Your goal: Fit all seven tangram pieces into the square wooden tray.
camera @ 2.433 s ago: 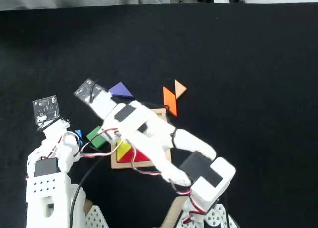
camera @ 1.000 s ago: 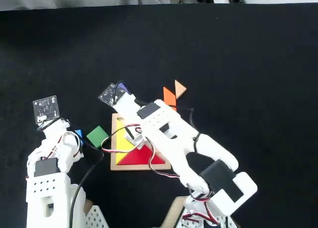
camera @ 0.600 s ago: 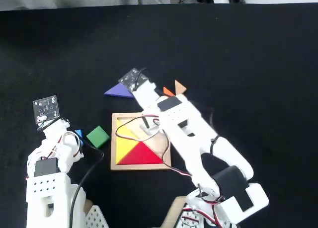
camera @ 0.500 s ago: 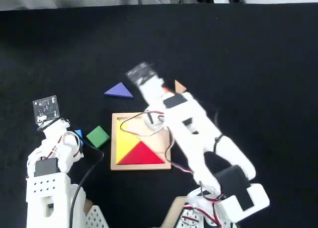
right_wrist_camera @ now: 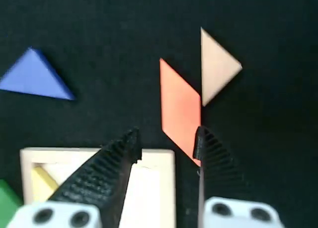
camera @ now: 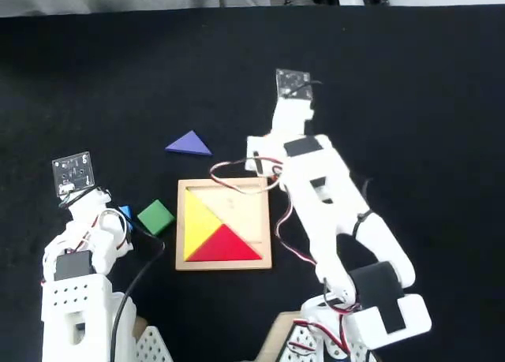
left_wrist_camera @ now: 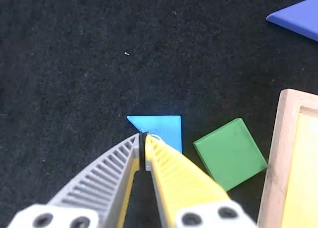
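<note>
1. The square wooden tray lies on the black table in front of both arms. Inside it sit two pieces, a yellow triangle and a red triangle, edge to edge. The rest of its floor is bare wood.
2. Five pieces lie outside the tray:
   - A violet triangle lies beyond the tray's far left corner.
   - A green square lies just beside the tray's left rim.
   - A small blue triangle lies next to that square.
   - An orange parallelogram and a tan triangle lie side by side past the tray's far right corner.
3. In the high view the right arm stretches over that corner and covers the orange and tan pair.
4. The right gripper is spread. One fingertip overlaps the parallelogram's near corner and the other is over the tray rim.
5. The left gripper has its fingers pressed together, with nothing between them. Its tips are at the blue triangle's edge.
6. In all there are five triangles, one square and one parallelogram.
</note>
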Tool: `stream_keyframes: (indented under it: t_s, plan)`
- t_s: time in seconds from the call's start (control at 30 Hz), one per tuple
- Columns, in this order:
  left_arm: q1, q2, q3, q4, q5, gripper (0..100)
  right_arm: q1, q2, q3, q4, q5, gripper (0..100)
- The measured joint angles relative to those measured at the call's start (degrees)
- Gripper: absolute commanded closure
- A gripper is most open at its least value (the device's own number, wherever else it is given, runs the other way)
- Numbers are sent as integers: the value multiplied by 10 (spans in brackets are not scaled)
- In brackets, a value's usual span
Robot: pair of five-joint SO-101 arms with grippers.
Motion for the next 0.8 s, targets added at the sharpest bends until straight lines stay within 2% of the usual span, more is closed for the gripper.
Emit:
stream_keyframes:
  t_s: [0.23,0.53,0.67,0.8]
  plan:
    - [0,0,0,0,0,970,-18,30,-108,84,-2,803]
    - [0,0,0,0,0,970,-17,268,-398,315,-3,803]
    - [1,0,0,0,0,970,-17,356,-473,335,-28,803]
    - [4,0,0,0,0,970,-17,383,-498,338,-36,804]
